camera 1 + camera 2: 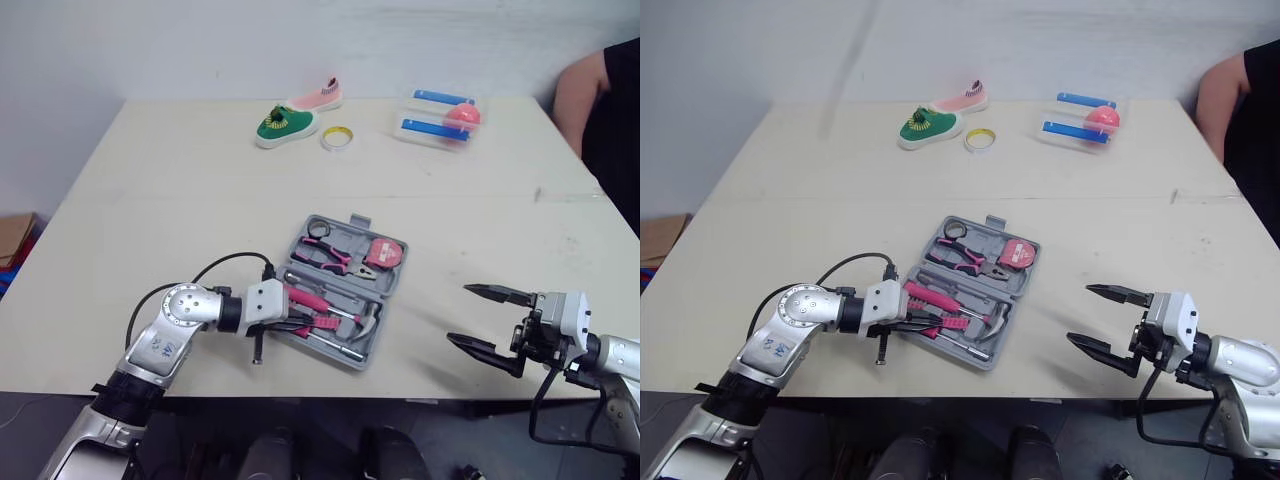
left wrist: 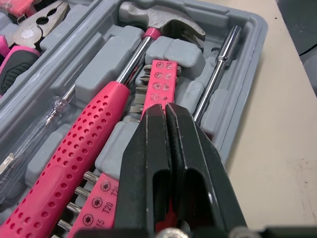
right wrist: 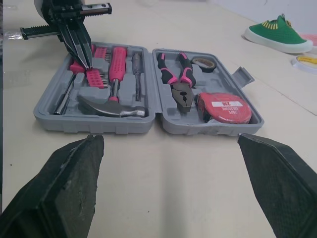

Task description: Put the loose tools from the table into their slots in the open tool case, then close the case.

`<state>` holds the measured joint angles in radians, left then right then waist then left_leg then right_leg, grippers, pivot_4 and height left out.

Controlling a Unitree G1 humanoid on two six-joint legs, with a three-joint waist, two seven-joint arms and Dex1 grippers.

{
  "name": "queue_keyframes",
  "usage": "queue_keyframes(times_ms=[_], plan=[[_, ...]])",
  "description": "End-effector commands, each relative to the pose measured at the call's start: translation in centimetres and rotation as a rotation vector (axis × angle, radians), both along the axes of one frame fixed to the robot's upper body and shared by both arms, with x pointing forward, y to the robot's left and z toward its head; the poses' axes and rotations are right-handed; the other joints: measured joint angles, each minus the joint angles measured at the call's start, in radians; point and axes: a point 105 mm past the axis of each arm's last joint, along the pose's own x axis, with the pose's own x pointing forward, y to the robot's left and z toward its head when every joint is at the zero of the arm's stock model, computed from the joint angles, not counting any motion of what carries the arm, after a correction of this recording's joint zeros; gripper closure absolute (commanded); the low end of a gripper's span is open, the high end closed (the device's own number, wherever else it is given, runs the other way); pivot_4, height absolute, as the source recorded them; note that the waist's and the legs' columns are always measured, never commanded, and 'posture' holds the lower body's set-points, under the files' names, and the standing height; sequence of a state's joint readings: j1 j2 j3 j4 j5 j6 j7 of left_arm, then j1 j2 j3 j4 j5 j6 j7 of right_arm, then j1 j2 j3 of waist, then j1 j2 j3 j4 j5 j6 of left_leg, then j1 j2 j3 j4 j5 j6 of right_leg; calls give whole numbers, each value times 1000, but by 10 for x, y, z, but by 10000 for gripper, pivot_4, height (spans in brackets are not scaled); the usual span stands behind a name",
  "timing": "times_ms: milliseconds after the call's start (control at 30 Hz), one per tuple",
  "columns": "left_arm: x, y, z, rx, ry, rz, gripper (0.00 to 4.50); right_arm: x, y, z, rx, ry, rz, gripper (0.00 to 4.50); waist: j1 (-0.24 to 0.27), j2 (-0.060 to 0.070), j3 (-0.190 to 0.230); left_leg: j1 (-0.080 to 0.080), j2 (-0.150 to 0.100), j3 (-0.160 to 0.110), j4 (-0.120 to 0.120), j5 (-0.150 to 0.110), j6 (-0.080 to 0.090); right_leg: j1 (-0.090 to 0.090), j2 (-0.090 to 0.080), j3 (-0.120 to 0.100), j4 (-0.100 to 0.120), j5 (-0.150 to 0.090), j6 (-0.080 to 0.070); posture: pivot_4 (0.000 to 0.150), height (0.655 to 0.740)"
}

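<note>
The grey tool case (image 1: 366, 357) lies open near the table's front edge. Its far half holds pink pliers (image 1: 330, 255) and a pink tape measure (image 1: 383, 253). A pink-handled hammer (image 2: 84, 144), a pink bit holder (image 2: 161, 82) and a steel extension bar (image 2: 218, 74) sit in its near half. My left gripper (image 1: 303, 323) is shut, its tips resting on the bit holder (image 3: 94, 77) beside the hammer handle. Right of the case, my right gripper (image 1: 460, 314) hovers open and empty just above the table, facing the case (image 3: 99, 124).
At the table's far side lie a green shoe (image 1: 285, 126), a pink shoe (image 1: 320, 98), a yellow tape roll (image 1: 337, 138) and a blue-and-white holder with a pink ball (image 1: 440, 118). A person's arm (image 1: 585, 95) is at the far right corner. The table's front edge runs just below both grippers.
</note>
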<state>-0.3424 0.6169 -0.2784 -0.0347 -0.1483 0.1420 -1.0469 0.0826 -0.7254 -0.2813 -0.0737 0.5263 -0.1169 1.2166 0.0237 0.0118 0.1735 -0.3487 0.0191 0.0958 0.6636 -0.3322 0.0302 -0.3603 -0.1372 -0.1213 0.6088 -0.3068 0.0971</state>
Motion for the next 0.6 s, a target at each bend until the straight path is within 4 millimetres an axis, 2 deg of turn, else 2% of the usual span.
queue_keyframes(times_ms=[33, 133, 267, 333, 367, 433, 600], plan=[[-9, 9, -22, 1, 115, 45, 44653, 3, 5, 10, 47, -25, -18, 0, -2, 4, -2, 0, 0, 0, 0, 0, -1, 0, 0, 0, 0, 0, 0, 1500, 7400], [-6, 6, 6, -143, 55, 27, 44653, 8, 4, 10, 48, -9, -60, 0, -4, 6, -4, -2, 1, 1, 0, 3, -4, -5, 0, 1, 2, -1, -1, 1500, 7400], [10, 23, 56, -360, -26, 88, 44653, 13, 2, 9, 42, 8, -92, 0, -3, -7, 4, -12, 1, 1, 2, 7, -7, -16, 2, 1, 6, -1, -2, 1500, 7400], [23, 36, 71, -401, -58, 161, 45000, 14, 4, 7, 17, 14, -80, 5288, -1, -10, 6, -13, 1, 1, 2, 7, -7, -16, 2, 1, 5, -1, -2, 1500, 7400], [30, 42, 76, -408, -78, 197, 45000, 16, 4, 4, 7, 22, -81, 6438, 0, -10, 6, -13, 1, 1, 2, 7, -7, -16, 2, 0, 5, -1, -2, 1500, 7400], [42, 54, 80, -398, -114, 266, 45000, 19, 7, -2, -20, 40, -78, 16240, -1, -10, 6, -13, 0, 1, 2, 7, -6, -16, 2, 1, 5, -1, -2, 1500, 7400], [74, 81, 65, -286, -156, 456, 45000, 33, 14, -25, -115, 78, -90, 41642, -3, -11, 7, -14, 0, 2, 2, 7, -5, -16, 3, 1, 4, 0, -1, 1500, 7400]])
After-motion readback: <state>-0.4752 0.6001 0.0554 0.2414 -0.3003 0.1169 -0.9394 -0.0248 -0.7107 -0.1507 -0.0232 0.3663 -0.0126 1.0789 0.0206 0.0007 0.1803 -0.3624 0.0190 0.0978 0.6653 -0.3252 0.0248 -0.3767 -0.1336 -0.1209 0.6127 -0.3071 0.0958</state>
